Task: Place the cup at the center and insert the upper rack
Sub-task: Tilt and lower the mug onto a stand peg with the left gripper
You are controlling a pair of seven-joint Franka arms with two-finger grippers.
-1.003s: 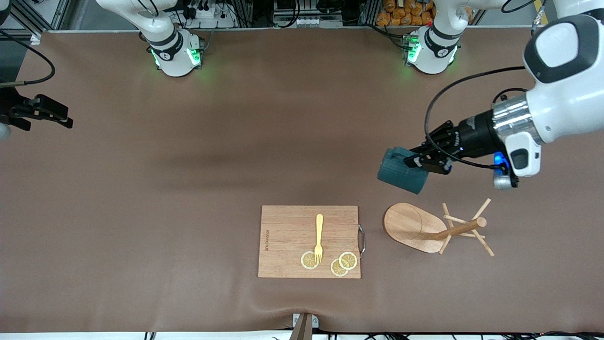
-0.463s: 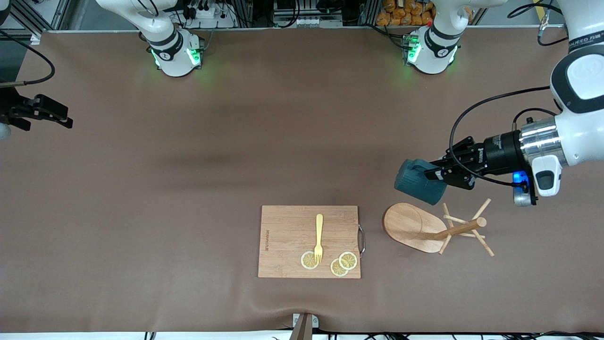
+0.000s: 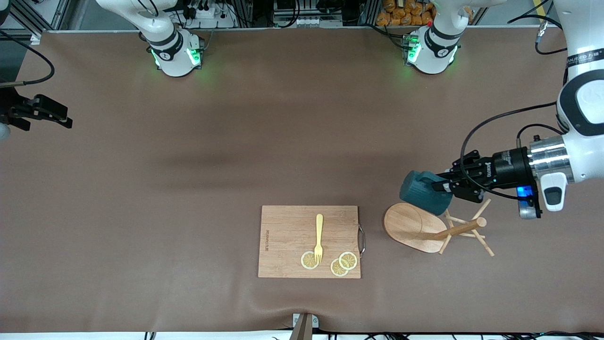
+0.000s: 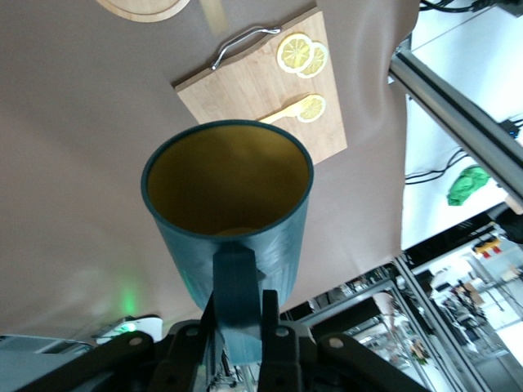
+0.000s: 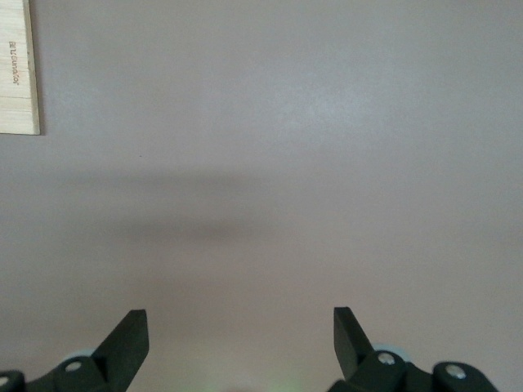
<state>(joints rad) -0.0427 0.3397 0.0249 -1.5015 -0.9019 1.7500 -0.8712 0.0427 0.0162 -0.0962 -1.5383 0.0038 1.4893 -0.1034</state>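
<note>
Brown table [image 3: 188, 189]; dark teal cup [image 3: 423, 191], tan inside, handle clamped.

Even, diffuse overhead light; the brown table [image 3: 188, 212] reads uniformly bright, with a soft, broad shadow band across its middle and no hard glare. Green glow spills onto the mat beside both arm bases at the top edge. In the left wrist view the cup [image 4: 233, 220] is sharp, the room around it overexposed.

A robotics lab: aluminium framing [image 3: 47, 14] and cabling [image 3: 302, 12] edge the table [image 3: 188, 189].
</note>
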